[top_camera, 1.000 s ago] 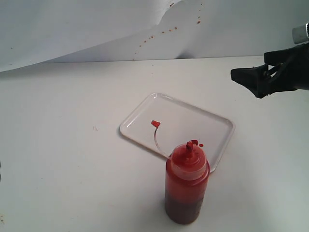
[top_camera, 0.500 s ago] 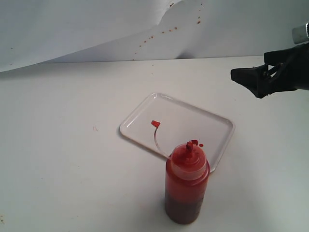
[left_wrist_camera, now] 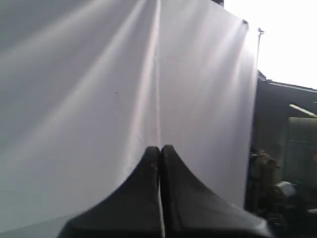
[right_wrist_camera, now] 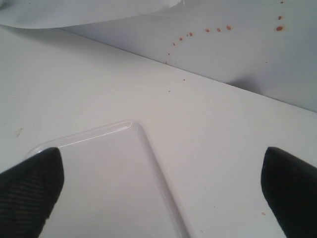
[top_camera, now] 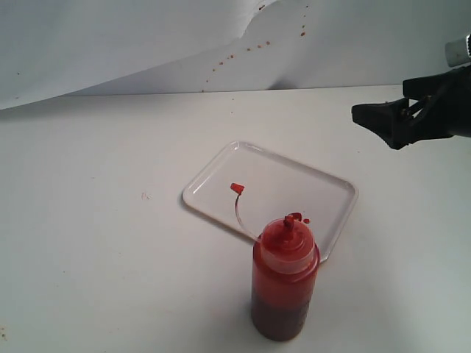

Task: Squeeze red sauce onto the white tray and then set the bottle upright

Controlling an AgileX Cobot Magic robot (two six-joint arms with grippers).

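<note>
Black right gripper (top_camera: 379,123): jaws spread wide and empty, hanging at the far right, well apart from the bottle; unmoved over the last second.
Left gripper (left_wrist_camera: 159,158): pressed closed on nothing, facing the backdrop; not seen in the exterior view.
Bottle (top_camera: 283,287): one, upright on the table at the tray's near rim, likewise unmoved; its one cap (top_camera: 236,188) lies over the tray.
White tray (top_camera: 294,180): one, centre.
Red sauce (top_camera: 300,218): two or three small drops just behind the nozzle.
Meaning: nothing on the table changes, only the left gripper still moves; both steps look done.
</note>
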